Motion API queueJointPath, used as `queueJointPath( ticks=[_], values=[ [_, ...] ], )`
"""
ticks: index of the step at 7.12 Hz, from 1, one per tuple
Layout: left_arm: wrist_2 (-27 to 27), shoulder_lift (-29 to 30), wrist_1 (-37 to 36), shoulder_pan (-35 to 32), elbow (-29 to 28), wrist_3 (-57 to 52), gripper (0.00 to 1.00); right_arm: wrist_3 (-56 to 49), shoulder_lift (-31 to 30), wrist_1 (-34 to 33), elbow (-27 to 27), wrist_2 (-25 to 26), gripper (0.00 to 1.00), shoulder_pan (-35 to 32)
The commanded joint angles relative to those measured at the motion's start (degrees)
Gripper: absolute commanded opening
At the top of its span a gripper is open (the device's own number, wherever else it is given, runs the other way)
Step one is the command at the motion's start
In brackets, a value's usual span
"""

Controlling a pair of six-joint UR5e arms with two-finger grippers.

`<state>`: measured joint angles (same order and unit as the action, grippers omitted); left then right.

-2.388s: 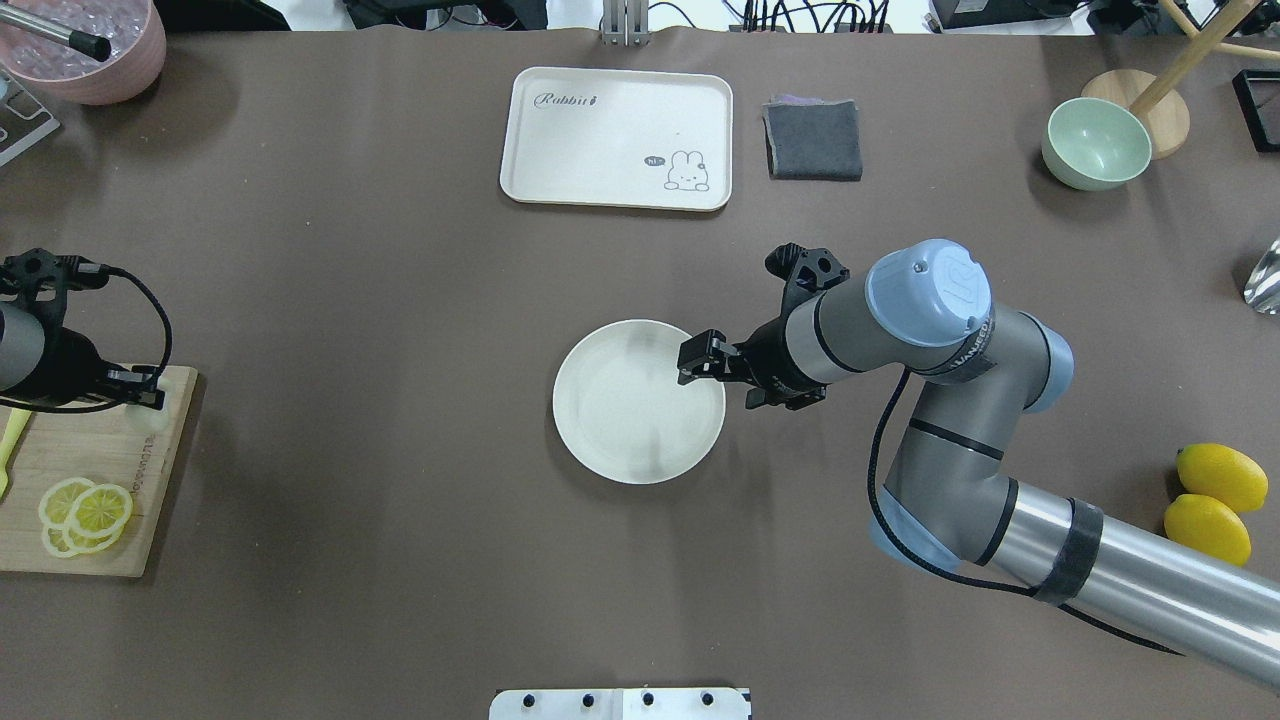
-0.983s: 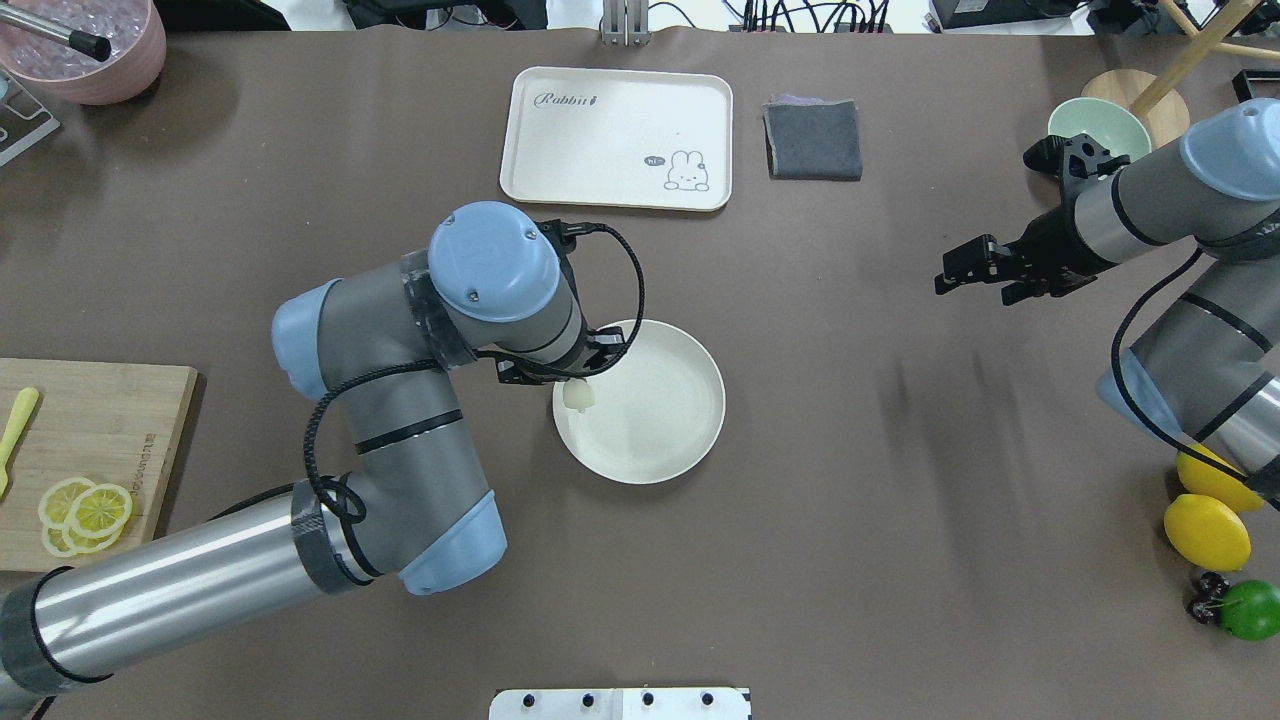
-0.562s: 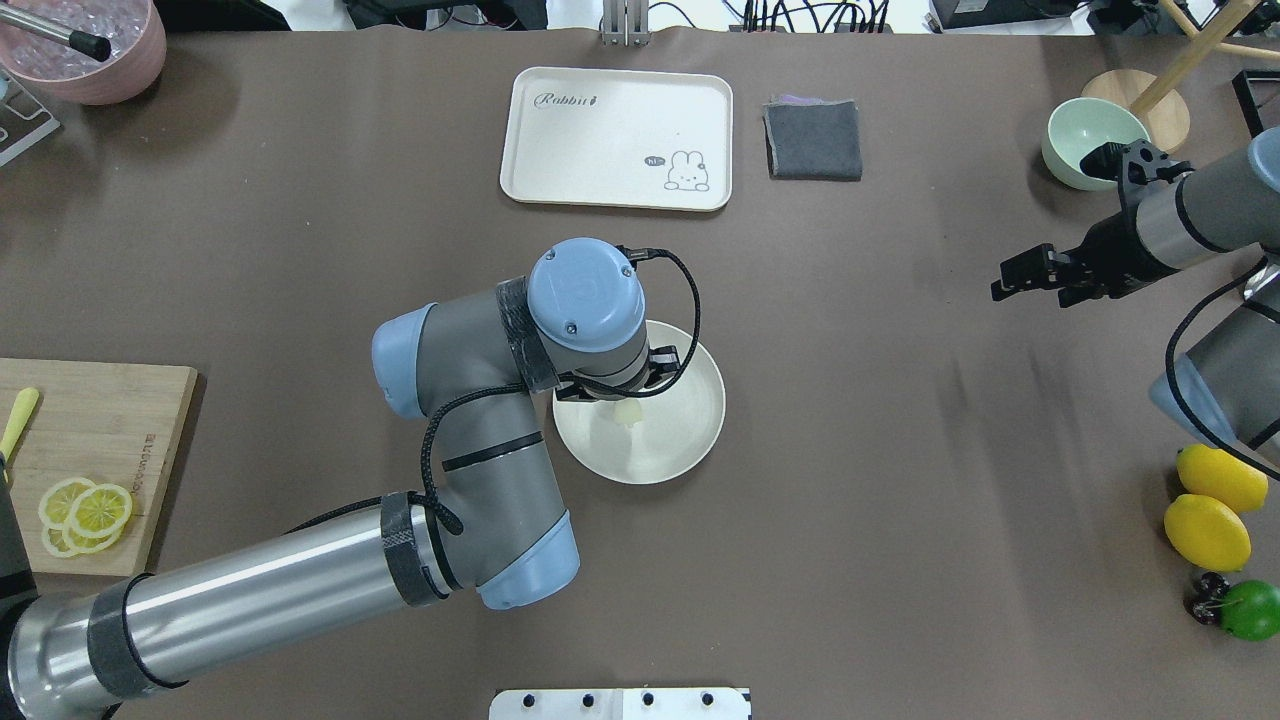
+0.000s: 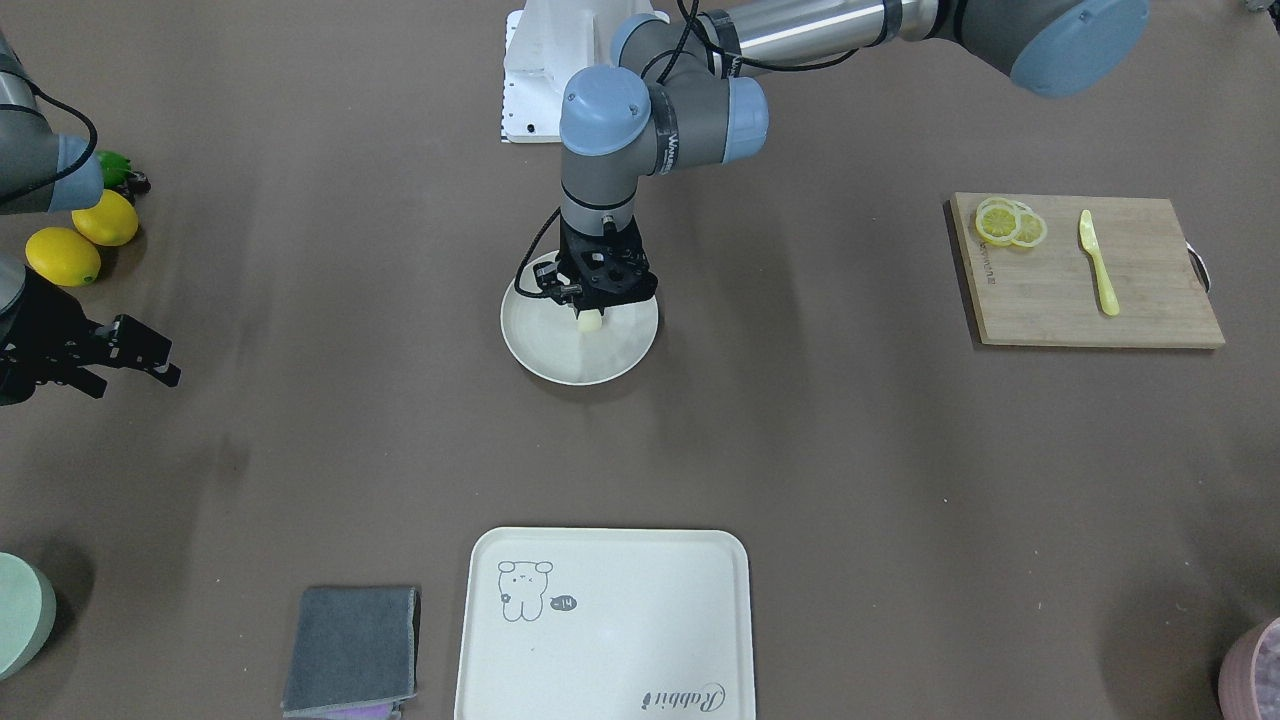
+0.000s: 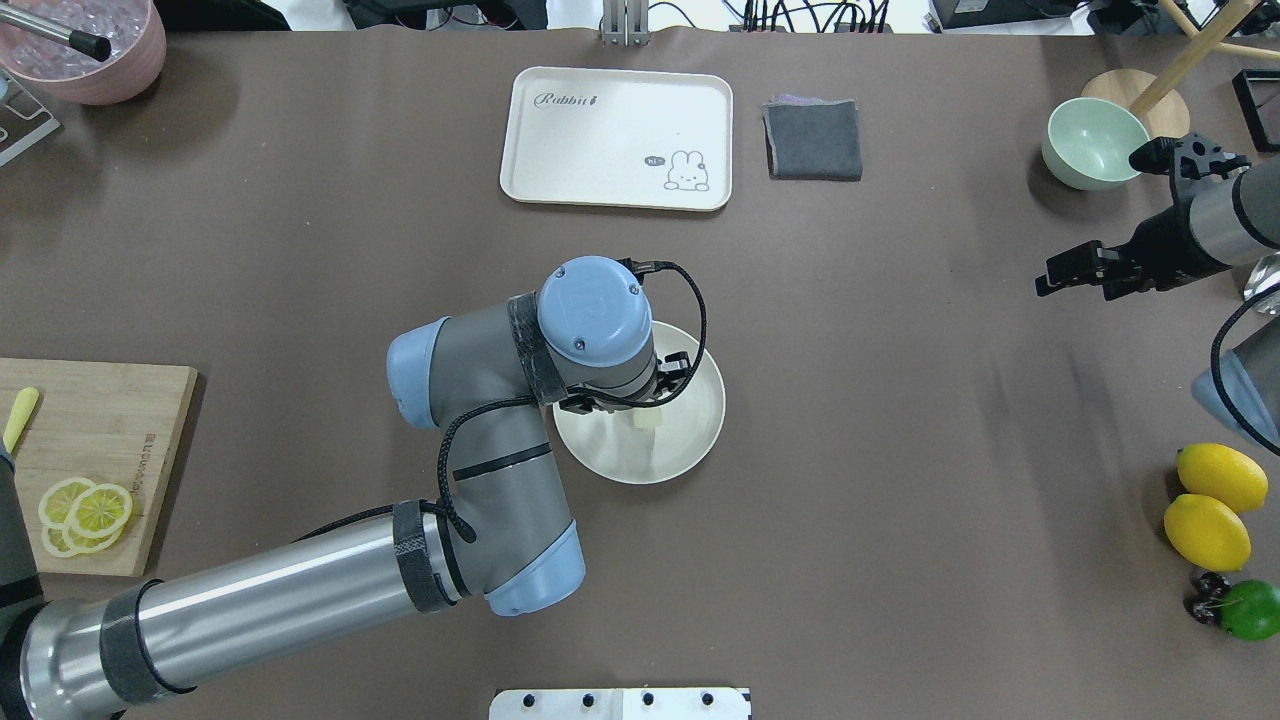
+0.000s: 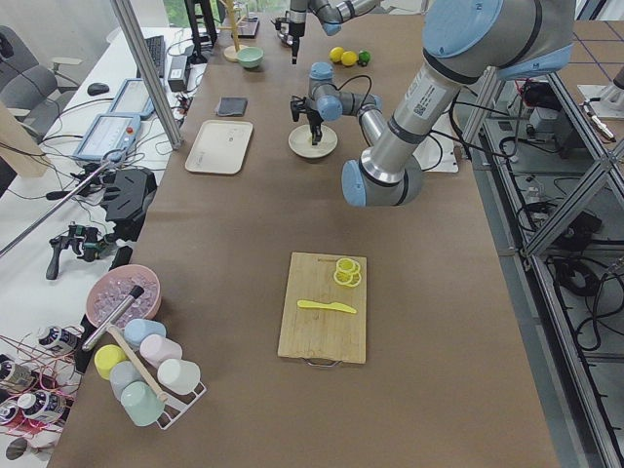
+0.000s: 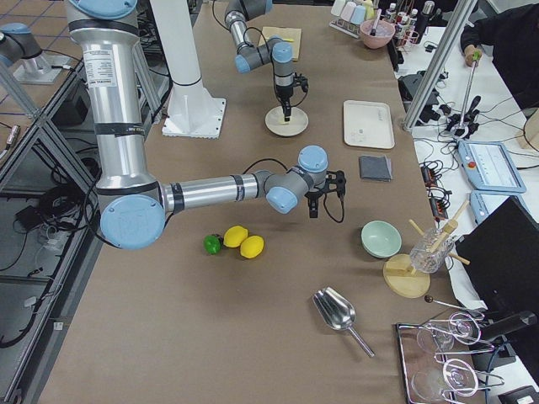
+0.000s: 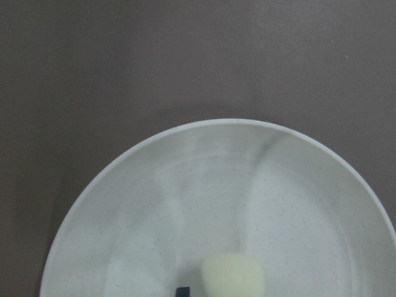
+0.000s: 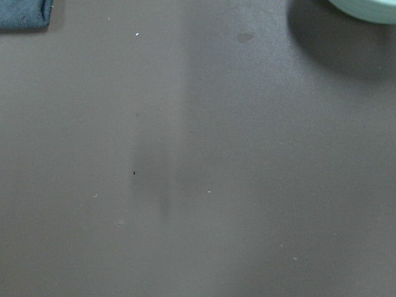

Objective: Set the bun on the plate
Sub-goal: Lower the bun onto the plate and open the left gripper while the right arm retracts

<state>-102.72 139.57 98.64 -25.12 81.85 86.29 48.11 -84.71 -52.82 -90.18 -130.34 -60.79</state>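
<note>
The bun [image 4: 590, 320] is a small pale cream lump at the tips of my left gripper [image 4: 592, 310], which points straight down and is opening to let it go. It hangs over the middle of the round cream-white plate [image 4: 560, 365], low above or just touching its floor; I cannot tell which. In the overhead view the bun [image 5: 648, 420] peeks out below the left wrist over the plate [image 5: 690, 445]. The left wrist view shows the bun [image 8: 233, 277] at the bottom edge, above the plate [image 8: 216, 167]. My right gripper [image 5: 1062, 272] hovers open and empty far to the right.
A cream tray [image 5: 617, 138] and a folded grey cloth [image 5: 813, 140] lie at the back. A green bowl [image 5: 1095, 143] and two lemons [image 5: 1215, 500] are at the right. The cutting board [image 5: 110, 440] holding lemon slices [image 5: 85, 512] is at the left.
My left arm has carried the bun from the cutting board to over the middle of the plate. My right arm has drawn back from the plate to the far right.
</note>
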Motion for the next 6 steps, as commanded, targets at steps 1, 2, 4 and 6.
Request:
queueJointPath(
  ticks=[1, 2, 4, 6],
  values=[
    [0.2, -0.1, -0.1, -0.2, 0.9, -0.2, 0.9, -0.3, -0.1, 0.0, -0.3, 0.0, 1.0, -1.1],
    [1.2, -0.1, -0.1, -0.2, 1.3, -0.1, 0.9, -0.3, -0.1, 0.0, -0.3, -0.1, 1.0, -1.5],
    [1.3, -0.5, -0.5, -0.9, 2.9, -0.2, 0.9, -0.3, 0.0, 0.0, -0.3, -1.7, 1.0, -2.7],
    [0.7, -8.7, -8.3, -6.1, 18.3, -6.3, 0.97, -3.3, 0.0, -0.4, -0.3, -3.1, 1.0, -6.3]
  ],
)
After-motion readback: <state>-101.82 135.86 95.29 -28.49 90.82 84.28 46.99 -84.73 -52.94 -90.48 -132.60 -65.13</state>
